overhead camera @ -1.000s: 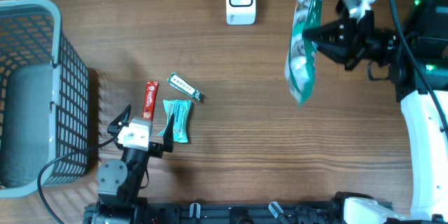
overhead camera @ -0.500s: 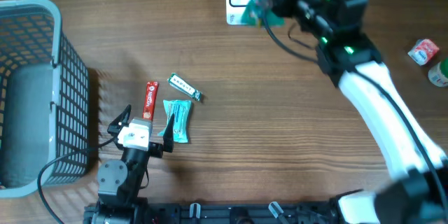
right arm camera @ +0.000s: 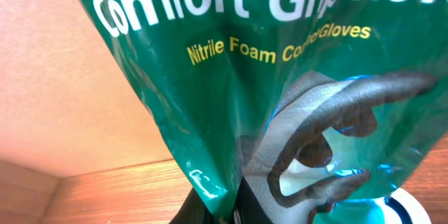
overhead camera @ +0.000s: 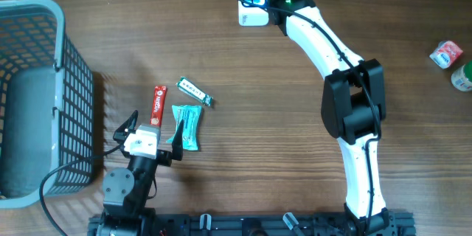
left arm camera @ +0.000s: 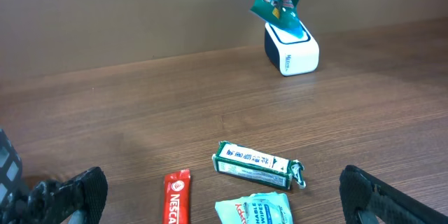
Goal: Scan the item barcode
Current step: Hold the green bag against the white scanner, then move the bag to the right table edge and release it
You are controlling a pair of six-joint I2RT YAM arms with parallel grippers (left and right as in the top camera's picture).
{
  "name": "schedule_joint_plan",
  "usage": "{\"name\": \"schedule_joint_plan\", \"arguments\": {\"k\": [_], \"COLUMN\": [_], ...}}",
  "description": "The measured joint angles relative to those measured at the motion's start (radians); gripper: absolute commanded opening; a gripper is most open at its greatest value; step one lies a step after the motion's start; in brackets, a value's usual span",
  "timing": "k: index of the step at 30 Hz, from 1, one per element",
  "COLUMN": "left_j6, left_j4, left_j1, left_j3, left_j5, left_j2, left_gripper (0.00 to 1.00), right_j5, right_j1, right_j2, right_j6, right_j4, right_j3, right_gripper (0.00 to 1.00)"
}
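Black fingers of the left gripper [overhead camera: 157,120] stand spread wide at the lower left of the overhead view, holding nothing, with its white body low over the wooden table [overhead camera: 258,140]. Between and just beyond those fingers lie three small packs: a red stick sachet [overhead camera: 158,103] lying lengthwise, a teal wrapper [overhead camera: 186,125] just to its right, and a green-and-white box [overhead camera: 195,92] slanted a little farther up, near both but apart from them. At the left edge of the frame stands a grey mesh basket [overhead camera: 70,51], well apart from the packs. Across the middle of the frame the white right arm [overhead camera: 317,37] stretches from the bottom edge up to the top centre. There the right gripper [right arm camera: 220,208] is pressed together on the green glove packet [right arm camera: 231,77], pinching its narrow end; the printed front with a grey glove fills the right wrist view. In the left wrist view the packet hangs tilted over the white scanner [left arm camera: 292,50], its lower edge crossing the scanner's upper face; whether the two touch cannot be told. At the far right edge of the overhead view sit a red-and-white item [overhead camera: 445,53] and a green-and-white item [overhead camera: 463,77], near each other, too small to identify.
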Motion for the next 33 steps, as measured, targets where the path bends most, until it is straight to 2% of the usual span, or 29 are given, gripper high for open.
{"name": "schedule_joint_plan", "arguments": {"k": [3,7,10,12,17,22,24,25,27,29,33], "left_j6": [0.000,0.000,0.000,0.000,0.000,0.000,0.000,0.000,0.000,0.000,0.000], "left_j4": [0.000,0.000,0.000,0.000,0.000,0.000,0.000,0.000,0.000,0.000,0.000], "left_j1": [0.000,0.000,0.000,0.000,0.000,0.000,0.000,0.000,0.000,0.000,0.000], "left_j3": [0.000,0.000,0.000,0.000,0.000,0.000,0.000,0.000,0.000,0.000,0.000], "left_j5": [0.000,0.000,0.000,0.000,0.000,0.000,0.000,0.000,0.000,0.000,0.000], "left_j2": [0.000,0.000,0.000,0.000,0.000,0.000,0.000,0.000,0.000,0.000,0.000], "left_gripper": [1.00,1.00,1.00,1.00,1.00,1.00,1.00,1.00,1.00,1.00,1.00], "right_j5": [0.023,0.059,0.069,0.064,-0.004,-0.076,-0.075,-0.076,-0.092,-0.136,-0.269], "right_j1": [-0.007,-0.043,-0.165,-0.293,-0.583,-0.742,-0.801,-0.829,-0.901,-0.962,-1.003], "right_j2": [0.000,-0.043,-0.124,-0.157,-0.105,0.044,0.049,0.048,0.047,0.045,-0.030], "right_j6": [0.011,0.015,0.014,-0.003,-0.108,-0.163,-0.163,-0.163,-0.163,-0.171,-0.178], "right_j4": [-0.110,-0.524,-0.808,-0.885,-0.856,-0.862,-0.880,-0.885,-0.927,-0.962,-0.985], "right_j3": [0.035,0.085,0.091,0.091,0.083,0.064,0.060,0.061,0.064,0.065,0.064], "right_gripper": [0.04,0.05,0.04,0.04,0.05,0.05,0.43,0.78,0.91,0.99,1.00]}}
